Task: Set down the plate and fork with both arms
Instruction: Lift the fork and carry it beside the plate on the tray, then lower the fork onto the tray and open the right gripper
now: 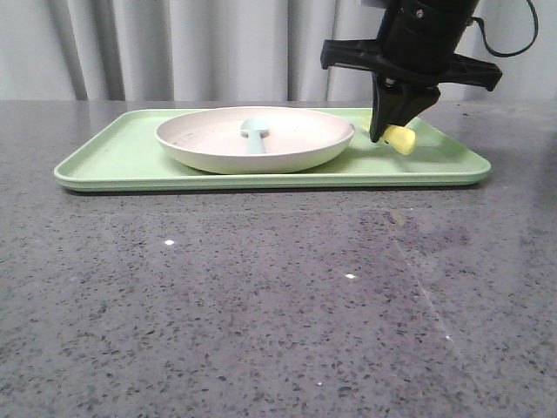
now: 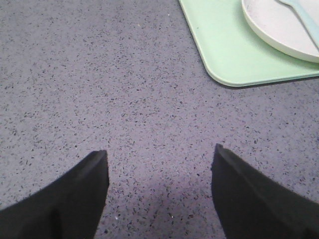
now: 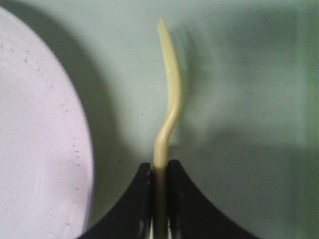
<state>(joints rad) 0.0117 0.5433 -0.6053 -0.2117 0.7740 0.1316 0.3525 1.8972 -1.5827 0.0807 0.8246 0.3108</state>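
Note:
The beige-pink plate point(image 1: 254, 139) sits on a light green tray point(image 1: 122, 161), with a pale blue utensil point(image 1: 254, 132) lying in it. My right gripper point(image 1: 383, 131) reaches down over the tray just right of the plate and is shut on the yellow fork point(image 1: 400, 138). In the right wrist view the fork point(image 3: 169, 114) is pinched on edge between the fingers point(image 3: 134, 199), tines pointing away, with the plate point(image 3: 40, 149) beside it. My left gripper point(image 2: 159, 159) is open and empty over bare table, apart from the tray corner point(image 2: 224, 64) and the plate point(image 2: 279, 27).
The tray lies at the back of a dark grey speckled table point(image 1: 278, 305). A grey curtain point(image 1: 174, 48) hangs behind it. The left arm does not show in the front view.

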